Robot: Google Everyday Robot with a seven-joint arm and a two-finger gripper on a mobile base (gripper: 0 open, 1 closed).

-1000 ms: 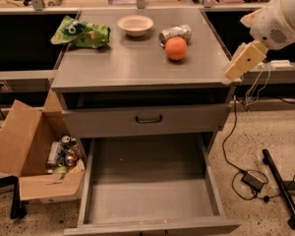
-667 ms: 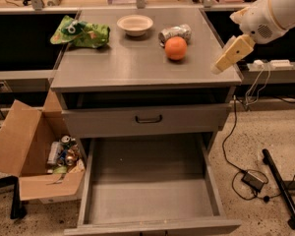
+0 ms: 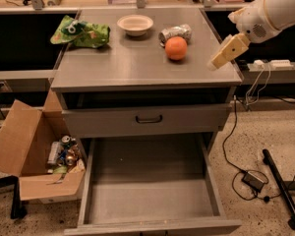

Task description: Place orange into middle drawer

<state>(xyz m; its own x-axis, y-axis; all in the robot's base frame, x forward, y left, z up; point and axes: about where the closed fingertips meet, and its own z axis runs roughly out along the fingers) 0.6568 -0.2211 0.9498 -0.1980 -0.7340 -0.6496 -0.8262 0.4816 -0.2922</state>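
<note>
The claw (image 3: 216, 62) hangs over the right edge of the cabinet top (image 3: 118, 68); how wide it stands I cannot tell. To its left, apart from it, sits one orange (image 3: 176, 48), touching one can (image 3: 175, 33) behind it. Farther left are one bowl (image 3: 134, 24) and one green bag (image 3: 81, 32). Below, one middle drawer (image 3: 147, 191) stands pulled out.

No lettering is showing clearly enough to read; nothing on the bag (image 3: 81, 32), the can (image 3: 175, 32) or the box (image 3: 24, 146) is coming through. The gripper (image 3: 221, 58) is hanging over the cabinet top's (image 3: 128, 65) right edge, right of the orange (image 3: 176, 48), apart from it.
</note>
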